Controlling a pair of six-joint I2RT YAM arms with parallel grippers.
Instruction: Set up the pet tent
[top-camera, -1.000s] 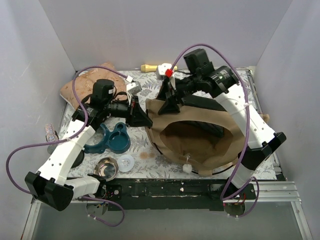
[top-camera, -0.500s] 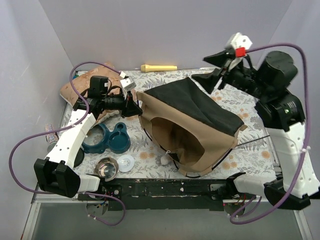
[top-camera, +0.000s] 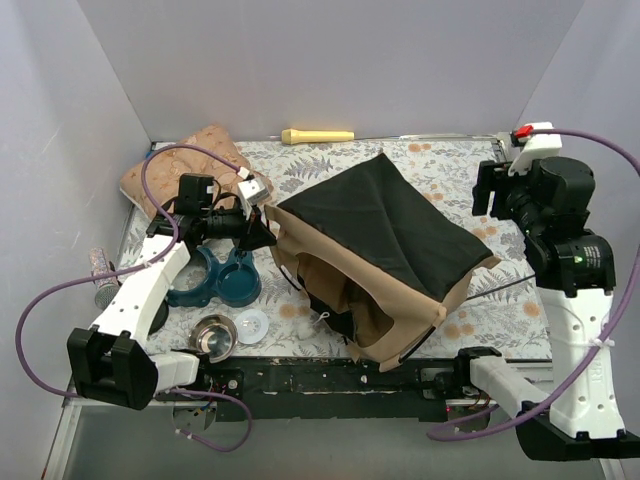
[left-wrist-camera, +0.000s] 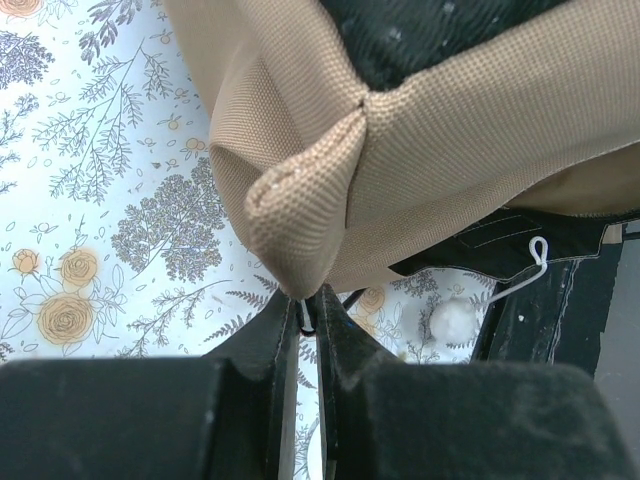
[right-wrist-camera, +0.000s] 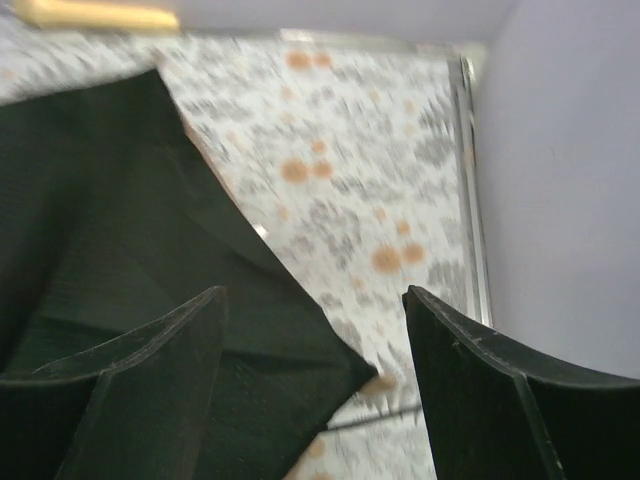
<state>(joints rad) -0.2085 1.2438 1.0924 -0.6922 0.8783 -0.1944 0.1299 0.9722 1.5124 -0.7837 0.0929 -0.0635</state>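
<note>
The pet tent (top-camera: 385, 255) stands in the middle of the table, a tan fabric shell with a black top panel (top-camera: 385, 215) and a dark opening facing the near edge. My left gripper (top-camera: 266, 226) is shut on the tent's left corner. In the left wrist view the gripper (left-wrist-camera: 308, 300) pinches the tan corner fold (left-wrist-camera: 300, 215) and a small black loop. My right gripper (top-camera: 486, 192) hangs open in the air at the right, apart from the tent. Its wrist view shows the gripper (right-wrist-camera: 312, 300) empty above the black panel (right-wrist-camera: 120, 200).
A thin black pole (top-camera: 505, 285) sticks out from the tent's right side. A beige cushion (top-camera: 185, 160) lies back left, a yellow cylinder (top-camera: 318, 135) at the back wall. A teal double bowl (top-camera: 222, 278), a steel bowl (top-camera: 213, 336) and a white lid (top-camera: 252, 325) sit front left.
My right gripper opened wider and swung away to the right. The tent sank and tipped so that its black panel faces up. My left gripper kept its hold on the corner.
</note>
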